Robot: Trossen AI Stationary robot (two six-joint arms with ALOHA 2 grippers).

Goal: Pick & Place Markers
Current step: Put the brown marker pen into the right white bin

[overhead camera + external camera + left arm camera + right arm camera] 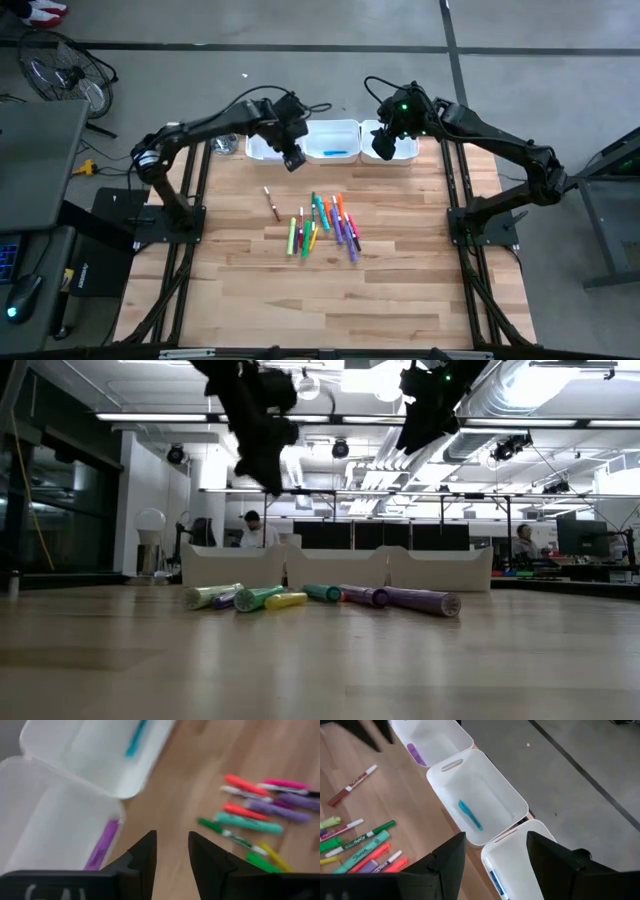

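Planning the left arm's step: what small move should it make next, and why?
Probably swing back toward the pile of markers. The left gripper holds nothing, jaws slightly apart, beside the tray that already holds a purple marker.

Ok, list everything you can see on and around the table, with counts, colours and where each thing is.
Trays: three, white, in a row along the table's far edge.
Purple marker: one, lying in the left tray.
Blue marker: one, in the middle tray.
Blue marker: one, in the right tray.
Loose markers: a dozen or so, mixed colours, clustered mid-table.
Red-and-white marker: one, apart, left of the cluster.
Table: one, light wood.
Left claw: empty, jaws parted, just in front of the left tray.
Right claw: open, empty, above the right tray.
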